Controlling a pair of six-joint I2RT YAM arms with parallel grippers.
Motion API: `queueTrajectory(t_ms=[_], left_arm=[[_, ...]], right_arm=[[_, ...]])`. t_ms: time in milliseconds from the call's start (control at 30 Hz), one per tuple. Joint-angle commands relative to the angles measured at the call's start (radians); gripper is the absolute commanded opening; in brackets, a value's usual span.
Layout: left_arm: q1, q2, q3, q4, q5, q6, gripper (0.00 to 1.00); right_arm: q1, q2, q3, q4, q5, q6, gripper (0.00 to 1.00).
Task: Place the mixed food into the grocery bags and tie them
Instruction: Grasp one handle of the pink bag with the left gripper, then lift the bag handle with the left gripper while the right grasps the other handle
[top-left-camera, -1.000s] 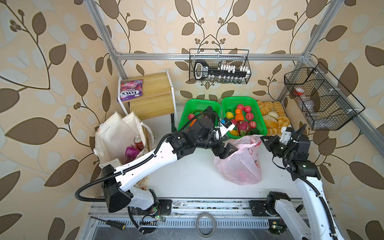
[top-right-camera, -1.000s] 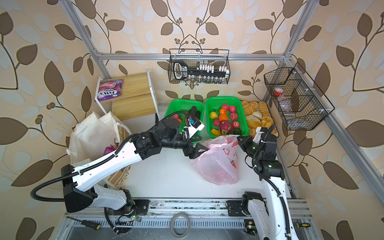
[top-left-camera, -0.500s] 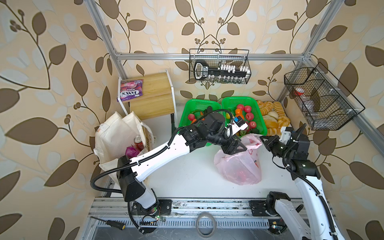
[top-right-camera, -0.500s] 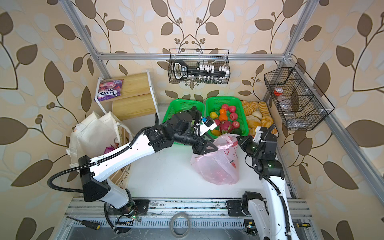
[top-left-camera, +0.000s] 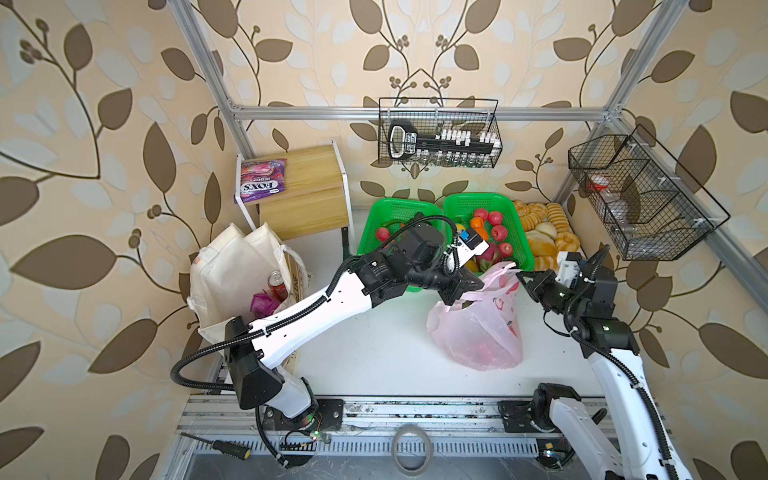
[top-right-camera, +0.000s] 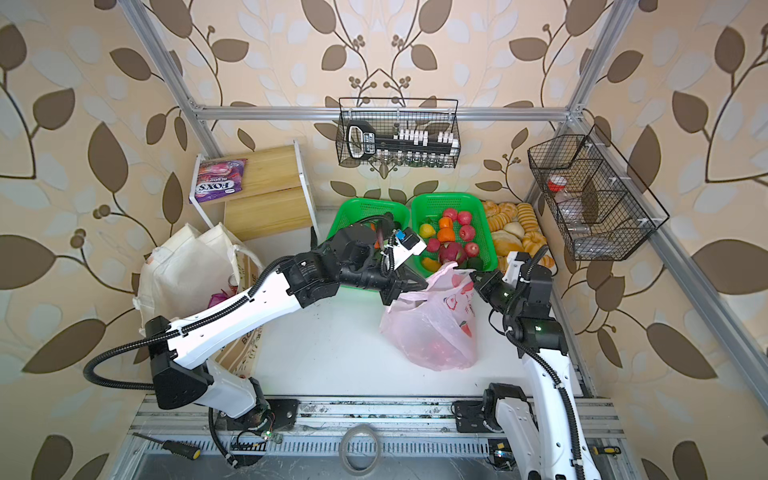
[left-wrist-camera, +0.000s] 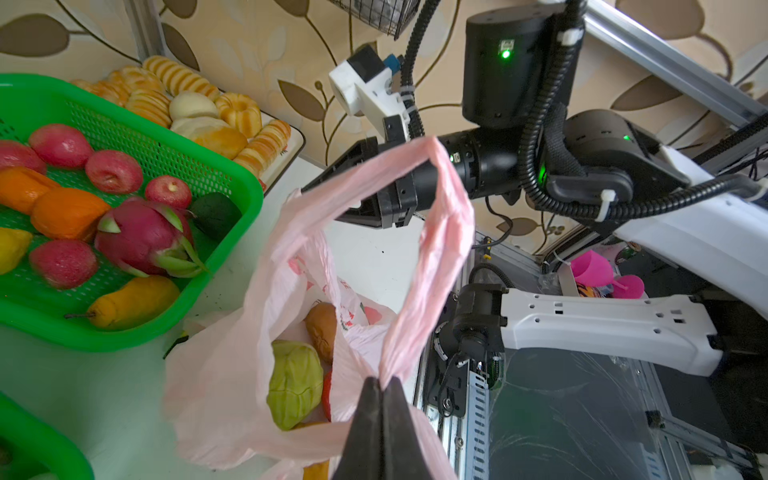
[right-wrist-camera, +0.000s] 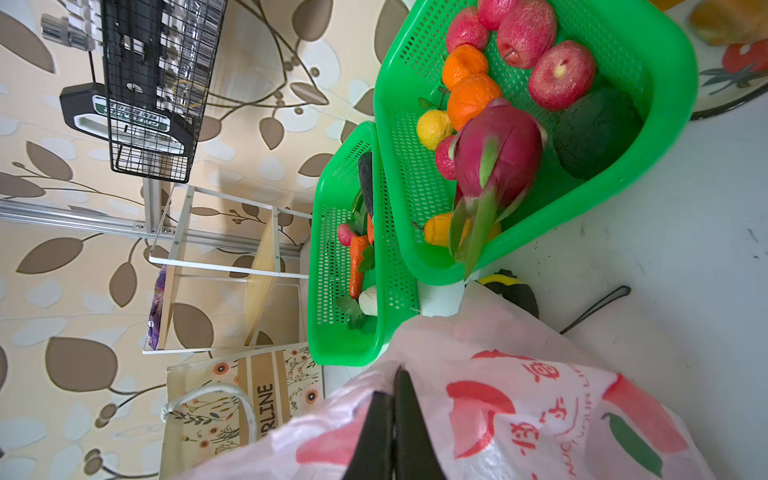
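Canvas tote (top-left-camera: 224, 266) partly hidden behind left arm (top-left-camera: 316, 311).

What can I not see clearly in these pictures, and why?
Inside the pink plastic bag: both top views give only a reddish blur.
Bottom of the canvas tote: both top views, hidden by its walls below the red soda can.
Part of the green vegetable basket: both top views, covered by the left arm.
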Motion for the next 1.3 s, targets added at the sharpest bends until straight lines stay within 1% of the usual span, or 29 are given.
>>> queueTrajectory(t_ms=[0,67,133,167,200,233,267,367,400,467,567,667,833,900,967,1033,1100,1167,1233,1267], left_arm=[[-0.007,-0.041,-0.004,0.069,0.007,0.012,0.0],[-0.008,-0.036,0.007,0.06,0.004,0.011,0.0],[-0.007,-0.039,0.011,0.063,-0.028,-0.003,0.0],[-0.007,-0.045,0.01,0.066,-0.044,-0.007,0.0],[-0.006,-0.049,0.009,0.071,-0.057,-0.01,0.0],[-0.007,-0.049,0.006,0.078,-0.076,-0.015,0.0],[-0.006,-0.082,0.004,0.084,-0.095,-0.023,0.0],[-0.006,-0.11,0.002,0.086,-0.149,-0.043,0.0],[-0.006,-0.117,0.002,0.082,-0.169,-0.05,0.0],[-0.005,-0.137,-0.006,0.072,-0.239,-0.076,0.0],[0.002,-0.178,-0.043,0.093,-0.299,-0.109,0.0],[0.015,-0.209,-0.075,0.113,-0.322,-0.145,0.0],[0.033,-0.226,-0.097,0.095,-0.39,-0.211,0.0],[0.045,-0.244,-0.123,0.109,-0.41,-0.242,0.0],[0.067,-0.262,-0.148,0.128,-0.418,-0.274,0.0],[0.095,-0.276,-0.167,0.136,-0.404,-0.302,0.0],[0.12,-0.284,-0.178,0.138,-0.398,-0.333,0.0],[0.144,-0.295,-0.193,0.147,-0.384,-0.354,0.0],[0.156,-0.302,-0.2,0.152,-0.373,-0.366,0.0],[0.161,-0.304,-0.202,0.151,-0.372,-0.367,0.0]], right_arm=[[0.006,0.005,0.025,0.021,-0.018,-0.014,0.0],[0.008,0.005,0.025,0.025,-0.021,-0.015,0.0],[0.014,0.006,0.029,0.036,-0.032,-0.028,0.0],[0.019,0.006,0.032,0.042,-0.042,-0.039,0.01],[0.021,0.005,0.035,0.046,-0.049,-0.049,0.04],[0.025,0.006,0.041,0.047,-0.06,-0.063,0.12],[0.024,0.005,0.052,0.042,-0.078,-0.089,0.21],[0.024,-0.004,0.101,0.024,-0.111,-0.178,0.39],[0.023,-0.009,0.118,0.02,-0.116,-0.209,0.45],[0.029,-0.02,0.161,0.002,-0.122,-0.278,0.51],[0.042,-0.029,0.217,-0.036,-0.129,-0.394,0.53],[0.064,-0.041,0.25,-0.06,-0.125,-0.484,0.53],[0.128,-0.11,0.257,-0.027,-0.131,-0.649,0.5],[0.167,-0.147,0.237,-0.001,-0.161,-0.744,0.46],[0.216,-0.186,0.214,0.0,-0.204,-0.88,0.45],[0.26,-0.214,0.196,-0.021,-0.215,-1.001,0.45],[0.292,-0.232,0.19,-0.072,-0.241,-1.137,0.45],[0.312,-0.235,0.196,-0.147,-0.292,-1.282,0.45],[0.322,-0.227,0.202,-0.209,-0.337,-1.374,0.45],[0.327,-0.221,0.204,-0.229,-0.36,-1.398,0.46]])
